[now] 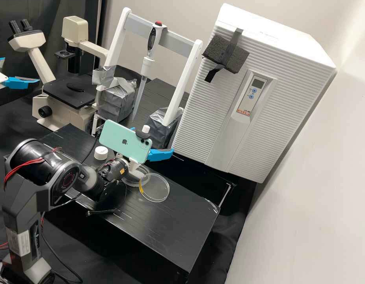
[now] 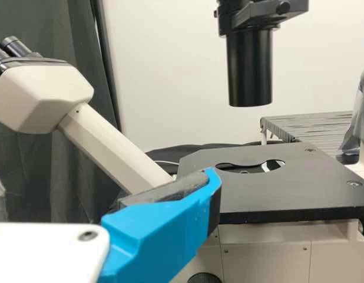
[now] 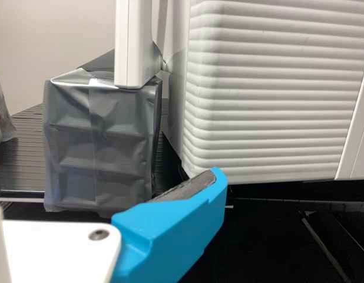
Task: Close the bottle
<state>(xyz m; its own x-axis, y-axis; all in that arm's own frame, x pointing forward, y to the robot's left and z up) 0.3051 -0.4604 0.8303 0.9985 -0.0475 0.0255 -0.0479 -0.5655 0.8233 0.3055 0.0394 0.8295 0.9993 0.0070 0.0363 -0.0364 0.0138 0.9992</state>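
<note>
White cap: lies on the black bench, just beside the right arm's wrist; it sits on no neck, so closure is judged not yet done; short, round, plain on top.
Bottle: a small white cylinder over a dark collar shows above the edge of the mounted phone; judged to be part of the clamp that holds the phone; the bottle itself cannot be made out.
Right gripper: low over the bench, between the phone and the ribbed white cabinet; it is open, though the phone partly masks it.
Left gripper: off at the microscope, beside its stage; jaws apart, holding nothing; judged idle, out of the working area.
Petri dish: on the bench near the right arm; no apparent part in the task.
</note>
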